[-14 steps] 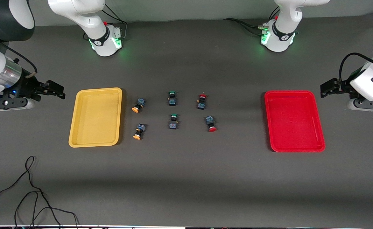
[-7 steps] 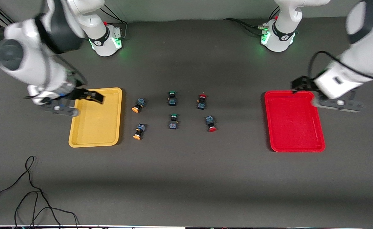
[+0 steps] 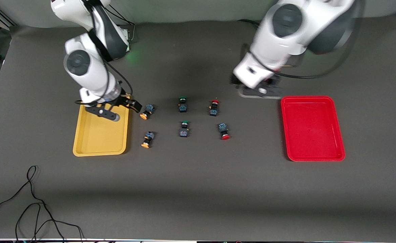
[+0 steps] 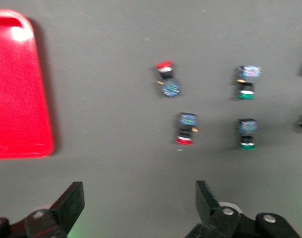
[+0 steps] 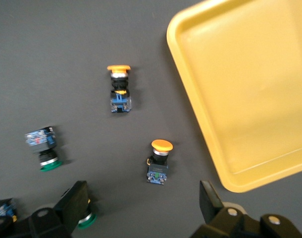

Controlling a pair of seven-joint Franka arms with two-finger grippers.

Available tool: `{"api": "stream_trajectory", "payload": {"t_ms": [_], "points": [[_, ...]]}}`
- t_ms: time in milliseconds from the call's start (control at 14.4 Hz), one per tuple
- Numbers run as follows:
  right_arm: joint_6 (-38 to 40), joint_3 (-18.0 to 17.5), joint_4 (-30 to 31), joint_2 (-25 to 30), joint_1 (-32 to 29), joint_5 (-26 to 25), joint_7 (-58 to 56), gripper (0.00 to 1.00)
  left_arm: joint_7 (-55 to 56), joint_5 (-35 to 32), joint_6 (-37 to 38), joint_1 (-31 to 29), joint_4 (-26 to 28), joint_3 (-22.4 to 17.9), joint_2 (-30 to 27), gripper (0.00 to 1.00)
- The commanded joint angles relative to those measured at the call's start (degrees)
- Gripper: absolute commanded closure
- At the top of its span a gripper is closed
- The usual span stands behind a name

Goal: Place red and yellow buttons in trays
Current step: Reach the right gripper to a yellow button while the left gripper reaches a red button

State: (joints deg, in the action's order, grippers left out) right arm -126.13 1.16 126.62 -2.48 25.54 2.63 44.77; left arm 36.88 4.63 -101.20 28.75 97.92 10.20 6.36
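A dark grey worktop [image 3: 198, 189] carries everything. The right gripper [image 3: 132, 105], jaws apart and empty, hangs over the edge of the shallow yellow plastic tray [image 3: 83, 141] that faces the buttons, just beside the orange-yellow-capped push-button switch [image 3: 146, 111] that lies farther from the front camera; the second orange-yellow-capped switch [image 3: 146, 139] lies nearer to that camera. The left gripper [image 4: 136, 208], also spread wide and holding nothing, is over bare worktop near the shallow red plastic tray [image 3: 340, 155], beside the red-capped switch [image 3: 214, 107]. The other red-capped switch [image 3: 223, 131] lies nearer the camera. Two green-capped switches [image 3: 182, 104] sit between the colour pairs. Both trays hold nothing.
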Motion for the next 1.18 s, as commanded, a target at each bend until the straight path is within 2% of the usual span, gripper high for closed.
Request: {"api": "stream_trajectory", "payload": {"t_ms": [0, 209, 488, 697, 1114], "points": [[-5.7, 0.6, 1.8, -5.3, 2.1, 1.4, 3.9, 0.00, 7.0, -0.6, -3.2, 6.7, 0.1, -1.1, 1.0, 0.00], [-11.6, 0.6, 3.5, -9.5, 4.2, 1.9, 7.6, 0.00, 12.1, -3.8, -5.8, 11.1, 0.1, -1.1, 4.0, 0.00], [-22.1, 0.5, 8.8, -12.9, 4.3, 1.9, 7.5, 0.00, 11.6, -5.6, -13.8, 11.2, 3.4, -1.1, 10.2, 0.02], [-23.0, 0.6, 8.9, -14.6, 4.6, 1.9, 7.5, 0.00, 11.4, -5.8, -24.5, 11.2, 10.7, -1.1, 11.7, 0.02], [-23.7, 0.6, 9.5, -15.5, 5.7, 1.9, 7.6, 0.01, 11.4, -7.2, -35.0, 11.1, 11.7, -1.3, 22.5, 0.02]]}}
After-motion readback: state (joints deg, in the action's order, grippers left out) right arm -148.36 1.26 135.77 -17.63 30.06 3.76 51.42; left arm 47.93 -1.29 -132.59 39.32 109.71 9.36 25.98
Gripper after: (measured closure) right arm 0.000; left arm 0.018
